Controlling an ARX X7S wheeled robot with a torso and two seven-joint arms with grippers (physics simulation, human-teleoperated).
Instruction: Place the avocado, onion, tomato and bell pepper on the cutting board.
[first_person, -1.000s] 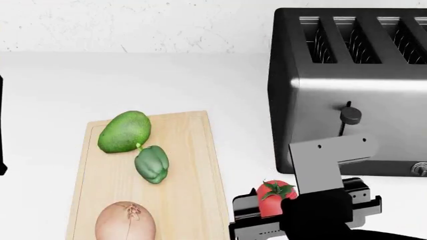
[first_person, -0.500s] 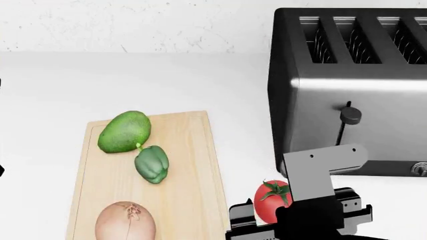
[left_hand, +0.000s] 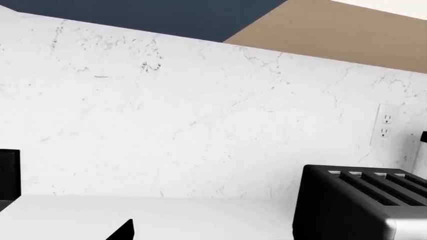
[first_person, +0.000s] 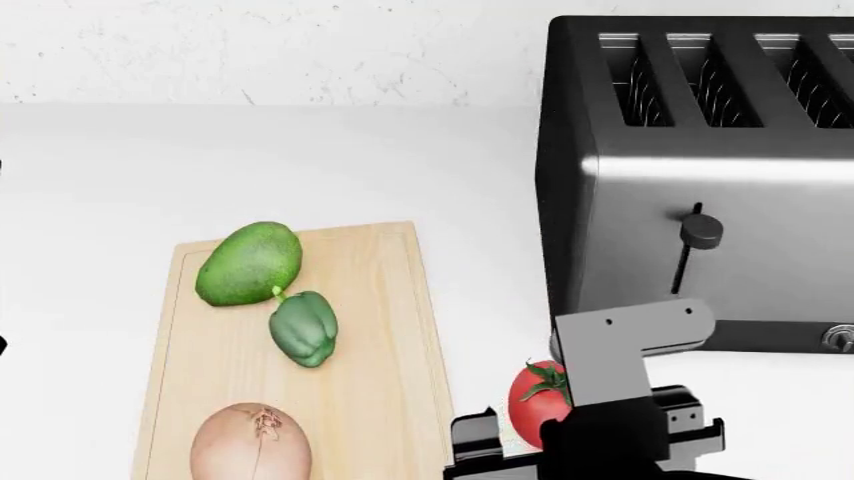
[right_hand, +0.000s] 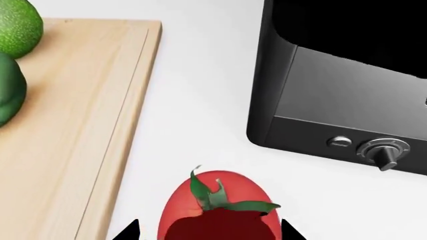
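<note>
The right hand sits low over the white worktop, its fingers spread on either side of the tomato without clearly pinching it; the tomato lies off the cutting board, between the board and the toaster. On the board lie the avocado, the bell pepper just beside it, and the onion nearer the robot. The left hand is out of view.
</note>
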